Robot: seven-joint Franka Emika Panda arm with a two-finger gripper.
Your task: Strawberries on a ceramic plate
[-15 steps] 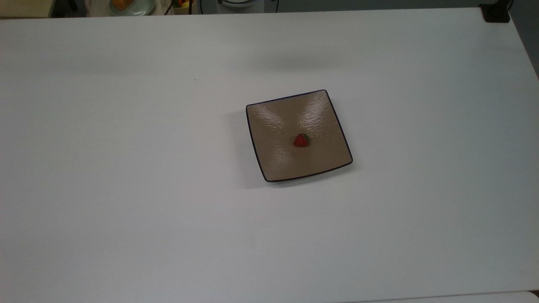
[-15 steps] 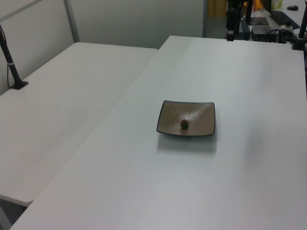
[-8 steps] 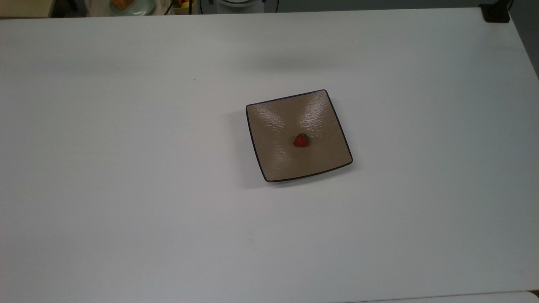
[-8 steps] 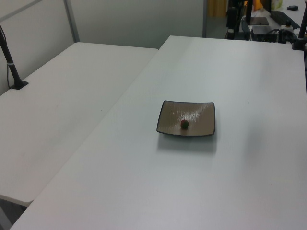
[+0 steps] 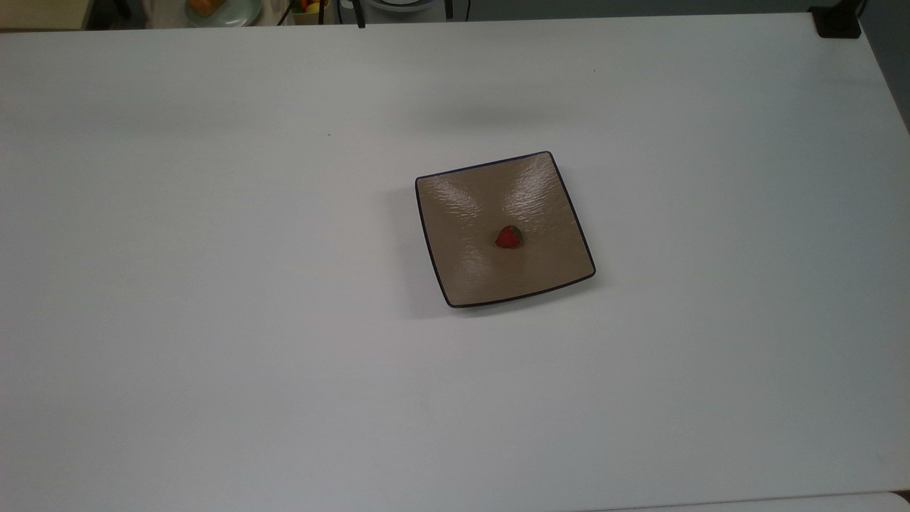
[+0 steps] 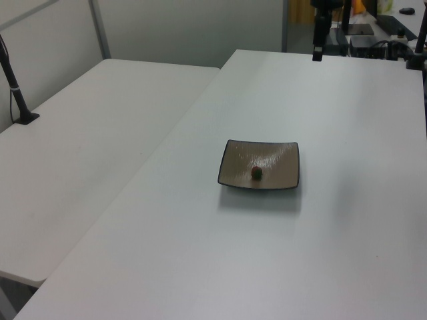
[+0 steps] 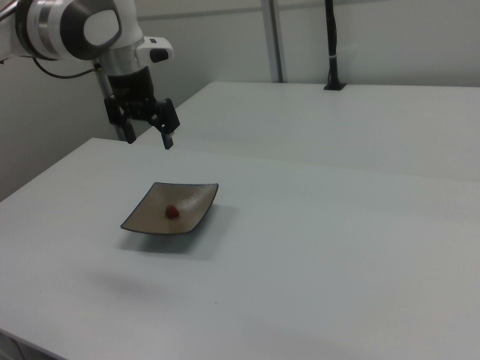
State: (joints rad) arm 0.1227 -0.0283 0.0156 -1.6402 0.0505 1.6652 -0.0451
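White tabletop (image 5: 213,320) fills most of the top view, with a second pale table (image 6: 87,153) butted against it at the left view's left and a plain wall behind.

Going left to right in the right view, the arm (image 7: 71,26) enters at 10 o'clock, white with dark joints. Its claw (image 7: 147,136) hangs in the air with both fingers (image 7: 169,137) spread apart and nothing between them. It sits up and to the left of the plate (image 7: 146,217), about 11 o'clock from it, well clear of the surface. The plate lies flat, square and tan-brown with a thin dark rim. The strawberry (image 7: 172,212) rests near its middle, apart from the rim on every side.

In the top view, a pale round dish (image 5: 234,13) with orange food sits at the upper edge at 11 o'clock, off the tabletop. The plate (image 5: 462,206) lies just right of centre, turned slightly so its corners point off-axis, its glaze catching light toward 12 o'clock. The strawberry (image 5: 508,237) lies on it with the red body toward 8 o'clock and the green cap toward 2 o'clock.

In the left view, the plate (image 6: 237,160) and strawberry (image 6: 256,173) lie near centre, and the claw (image 6: 318,40) shows as a dark shape at 1 o'clock.
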